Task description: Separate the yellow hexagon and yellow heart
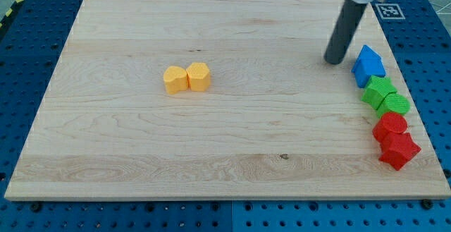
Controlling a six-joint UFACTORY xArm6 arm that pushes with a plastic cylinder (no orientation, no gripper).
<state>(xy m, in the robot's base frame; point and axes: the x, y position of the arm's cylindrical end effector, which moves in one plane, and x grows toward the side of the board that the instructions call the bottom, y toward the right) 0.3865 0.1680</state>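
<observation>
The yellow hexagon [175,80] and the yellow heart [199,76] sit side by side, touching, left of the board's middle. The heart is on the left, the hexagon on the right. My tip [333,61] rests on the board at the view's upper right, far to the right of both yellow blocks and just left of the blue blocks.
Along the board's right edge runs a column of blocks: blue blocks [368,65] at the top, two green blocks [385,96] in the middle, a red block [390,126] and a red star [399,149] below. The wooden board [232,161] lies on a blue pegboard table.
</observation>
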